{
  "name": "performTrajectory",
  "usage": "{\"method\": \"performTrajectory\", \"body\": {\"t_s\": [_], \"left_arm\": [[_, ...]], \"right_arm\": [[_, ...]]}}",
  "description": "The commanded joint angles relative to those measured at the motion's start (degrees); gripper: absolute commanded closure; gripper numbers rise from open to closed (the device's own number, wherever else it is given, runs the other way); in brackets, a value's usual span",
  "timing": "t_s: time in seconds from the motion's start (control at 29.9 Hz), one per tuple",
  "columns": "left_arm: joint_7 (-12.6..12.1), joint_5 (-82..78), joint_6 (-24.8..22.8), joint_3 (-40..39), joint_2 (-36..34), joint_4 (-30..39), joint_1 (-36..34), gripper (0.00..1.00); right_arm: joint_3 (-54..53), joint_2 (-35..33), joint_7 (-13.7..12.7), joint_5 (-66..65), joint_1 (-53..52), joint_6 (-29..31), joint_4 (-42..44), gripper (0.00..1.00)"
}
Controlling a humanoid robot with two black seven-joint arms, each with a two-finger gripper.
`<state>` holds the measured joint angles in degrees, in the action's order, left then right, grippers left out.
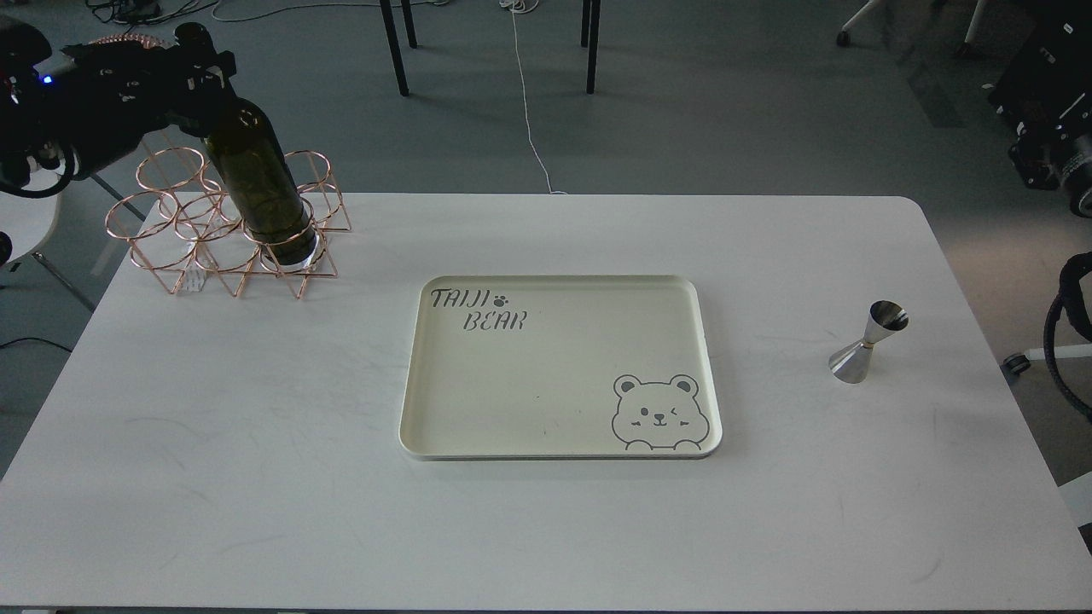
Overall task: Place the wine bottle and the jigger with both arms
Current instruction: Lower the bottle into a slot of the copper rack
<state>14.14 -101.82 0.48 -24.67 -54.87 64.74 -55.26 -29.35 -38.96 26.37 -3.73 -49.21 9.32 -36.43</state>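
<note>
The dark olive-green wine bottle (256, 183) leans at the table's far left. Its base sits inside a front ring of the copper wire rack (162, 234), and its neck points up and to the left. My left gripper (200, 75) is shut around the bottle's neck, and the bottle's mouth shows just above it. The steel jigger (866, 343) stands on the white table (256, 477) at the right, with no gripper near it. Only dark parts of my right arm (1049, 128) show at the right edge; its gripper is among them.
A cream tray (554, 452) printed with "TAIJI BEAR" and a bear drawing lies at the table's centre. A black cable loop (1071, 333) hangs beyond the right table edge. Chair legs (397, 51) stand on the floor behind the table.
</note>
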Motion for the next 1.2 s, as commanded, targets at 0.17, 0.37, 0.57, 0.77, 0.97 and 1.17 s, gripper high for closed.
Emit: {"method": "performTrajectory", "body": {"t_s": [0.17,0.37,0.57,0.77,0.97,1.17], "left_arm": [[-0.08,2.41,-0.04,2.17,0.11,-0.76,0.59,0.73],[0.10,2.33,-0.04,2.17,0.02,-1.11,0.50,0.73],[0.18,2.42,-2.23,2.08,-0.15,-1.11,-0.29,0.75],[0.18,2.77,-3.29,2.08,-0.15,-1.11,-0.91,0.76],[0.80,2.77,-3.47,2.17,-0.24,-1.11,-1.61,0.76],[0.89,2.85,-4.08,2.17,-0.24,-1.11,-1.87,0.76]], "right_arm": [[0.00,-0.15,0.00,-0.05,-0.01,0.00,-0.13,0.04],[0.00,-0.15,0.00,-0.05,-0.01,0.00,-0.13,0.04],[0.00,-0.07,0.00,0.03,-0.01,0.00,-0.13,0.04],[0.00,-0.07,0.00,-0.05,-0.01,0.00,-0.13,0.04],[0.00,-0.07,0.00,-0.05,-0.01,0.00,-0.05,0.04],[0.00,-0.07,0.00,-0.05,-0.01,0.00,-0.05,0.04]]}}
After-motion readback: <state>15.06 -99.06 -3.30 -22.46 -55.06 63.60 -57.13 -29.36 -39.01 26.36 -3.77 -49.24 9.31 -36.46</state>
